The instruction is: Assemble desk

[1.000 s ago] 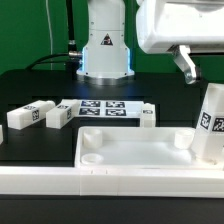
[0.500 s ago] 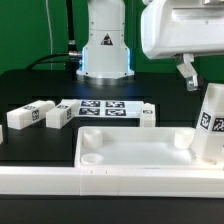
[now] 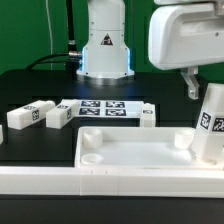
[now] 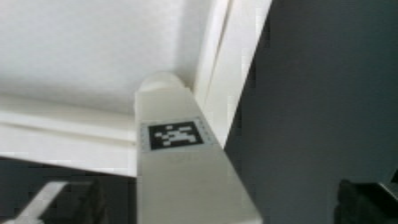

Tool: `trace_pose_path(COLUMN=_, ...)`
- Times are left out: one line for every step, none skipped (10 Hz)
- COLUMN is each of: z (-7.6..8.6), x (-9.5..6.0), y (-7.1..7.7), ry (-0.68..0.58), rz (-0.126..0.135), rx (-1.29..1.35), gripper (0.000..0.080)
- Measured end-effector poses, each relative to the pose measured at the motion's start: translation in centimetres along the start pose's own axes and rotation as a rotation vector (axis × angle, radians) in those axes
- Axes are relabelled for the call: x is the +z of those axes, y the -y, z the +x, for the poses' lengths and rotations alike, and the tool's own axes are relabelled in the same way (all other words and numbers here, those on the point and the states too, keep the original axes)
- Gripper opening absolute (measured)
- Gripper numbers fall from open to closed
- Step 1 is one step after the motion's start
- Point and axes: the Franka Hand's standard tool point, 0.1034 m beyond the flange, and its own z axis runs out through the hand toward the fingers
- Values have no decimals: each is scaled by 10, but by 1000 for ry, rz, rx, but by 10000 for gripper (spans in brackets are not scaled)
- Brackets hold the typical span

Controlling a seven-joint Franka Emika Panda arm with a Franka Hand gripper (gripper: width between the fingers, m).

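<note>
A: Exterior view first. Where is the desk?
B: The tabletop (image 3: pixel 135 150) lies flat, rim up, on the dark worktop (image 3: pixel 30 85) in the lower middle of the frame. The upright leg (image 3: pixel 211 122) stands on end at the tabletop's corner on the exterior view's right, a little tilted. I cannot tell whether it is seated in the socket. Two loose legs (image 3: pixel 38 111) lie at the exterior view's left, and a third at the marker board's right end.
A: And the arm?
B: Its white head fills the upper right of the frame, pointing down. The end effector (image 3: pixel 192 92) hangs near the upright leg's top. Only one finger shows here, and it touches nothing.
A: Wrist view?
B: It looks down along the upright leg (image 4: pixel 178 150), whose tag faces the camera. The tabletop (image 4: pixel 107 50) is beyond the leg and bare worktop (image 4: pixel 329 100) runs alongside. The end effector (image 4: pixel 210 200) has its fingers spread wide, one on each side of the leg and both clear of it. Nothing is held.
A: How will that leg handle?
B: I'd judge it stiff, light, smooth plastic, slippery rather than fragile. It is best taken squarely across two flat opposite faces near the top, so it neither twists nor tips in the grip.
</note>
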Motion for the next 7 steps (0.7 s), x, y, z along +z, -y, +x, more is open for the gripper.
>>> trace_pose_path(z=-2, x=0, y=-3, ry=14, rz=-2, rx=31, gripper=649)
trace_pose_path(z=-2, x=0, y=-5, ry=12, rz=-7, rx=24, gripper=649)
trace_pose_path(z=-2, x=0, y=-7, ry=12, rz=-8, rx=24, gripper=649)
trace_pose_path(z=-1, x=0, y=-10, ry=11, rz=-8, rx=18, gripper=649)
trace_pose_path(z=-1, x=0, y=-11, ry=10, rz=-8, rx=18, gripper=649)
trace_pose_path(z=0, x=-1, y=-11, ry=8, rz=-8, rx=18, gripper=527)
trace_pose_path(z=2, x=-3, y=-11, ry=5, rz=-8, rx=17, gripper=393)
